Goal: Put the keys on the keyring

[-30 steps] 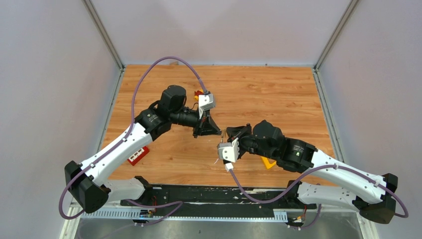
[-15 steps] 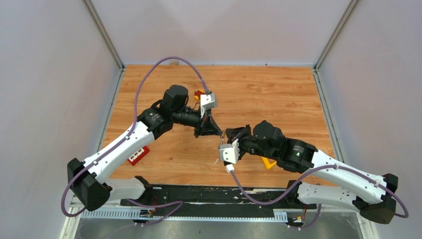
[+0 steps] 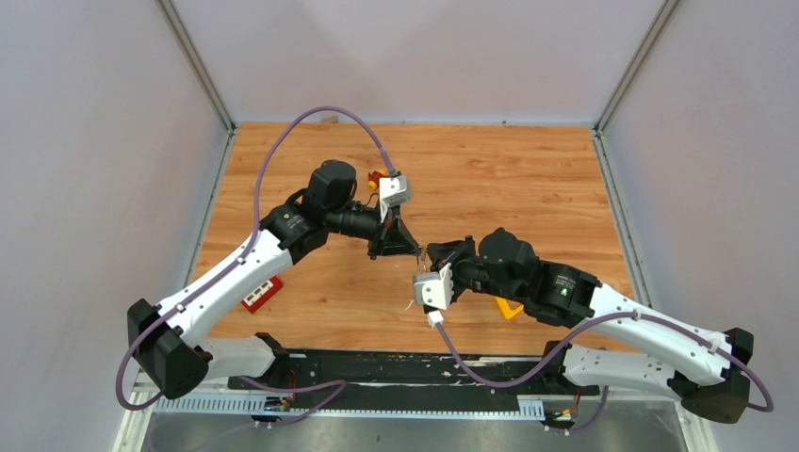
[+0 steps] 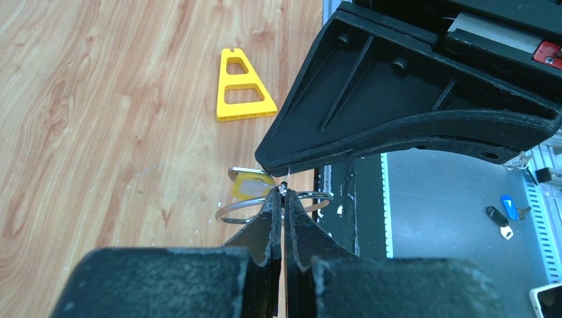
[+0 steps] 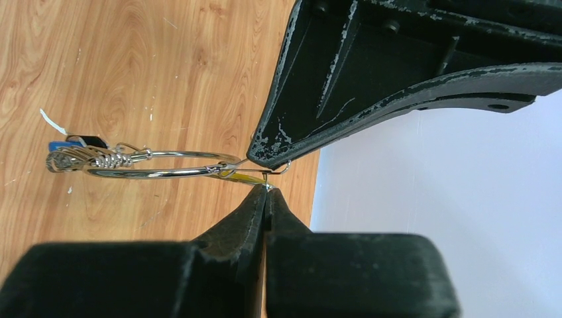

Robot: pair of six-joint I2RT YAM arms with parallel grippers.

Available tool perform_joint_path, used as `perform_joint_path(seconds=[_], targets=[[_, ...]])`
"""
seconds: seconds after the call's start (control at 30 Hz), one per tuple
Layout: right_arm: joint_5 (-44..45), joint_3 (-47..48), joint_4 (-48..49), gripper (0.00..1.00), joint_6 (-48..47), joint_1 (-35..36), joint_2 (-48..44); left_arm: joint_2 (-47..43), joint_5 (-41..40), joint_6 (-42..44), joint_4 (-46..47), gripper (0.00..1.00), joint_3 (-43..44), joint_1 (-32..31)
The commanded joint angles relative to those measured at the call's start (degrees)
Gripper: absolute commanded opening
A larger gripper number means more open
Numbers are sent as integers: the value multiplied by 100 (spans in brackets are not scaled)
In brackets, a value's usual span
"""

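Observation:
Above the table's middle my two grippers meet tip to tip. My left gripper (image 4: 283, 191) (image 3: 415, 250) is shut on the wire of the silver keyring (image 4: 222, 213) (image 5: 166, 173), which hangs on edge above the wood. A blue-tagged key (image 5: 59, 145), a black-headed key (image 5: 94, 141) and a silver key (image 5: 71, 161) hang at the keyring's far end. My right gripper (image 5: 267, 190) (image 3: 429, 255) is shut on the small wire loop of the yellow-tagged key (image 4: 250, 188) (image 5: 244, 174), which lies against the keyring beside the left fingertips.
A yellow plastic triangle (image 4: 242, 86) (image 3: 509, 308) lies on the wood under the right arm. The red toy car (image 3: 377, 177) sits behind the left wrist and a red block (image 3: 261, 294) by the left forearm. Small blue and black items (image 4: 506, 207) lie beyond the near table edge.
The left wrist has shifted slightly right toward the right gripper. Both grippers have stayed shut, tip to tip.

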Motion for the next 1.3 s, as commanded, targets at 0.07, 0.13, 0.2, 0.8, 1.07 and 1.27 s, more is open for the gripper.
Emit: perform_joint_path(seconds=[0.07,0.13,0.2,0.8,1.07,1.27], targets=[[-51,12,122,0,16,41,-28,-129,105,-198,340,0,64,19],[-52,0,118,0,13,37,-37,-136,66,-195,342,0,60,19],[-53,3,106,0,6,42,-50,-140,41,-194,345,0,51,19],[-52,4,69,0,-8,40,-49,-161,-51,-273,391,0,23,54],[-50,4,88,0,8,38,-50,-92,-148,-325,389,0,31,52],[-51,16,88,0,17,41,-20,-39,-130,-360,390,0,38,53]])
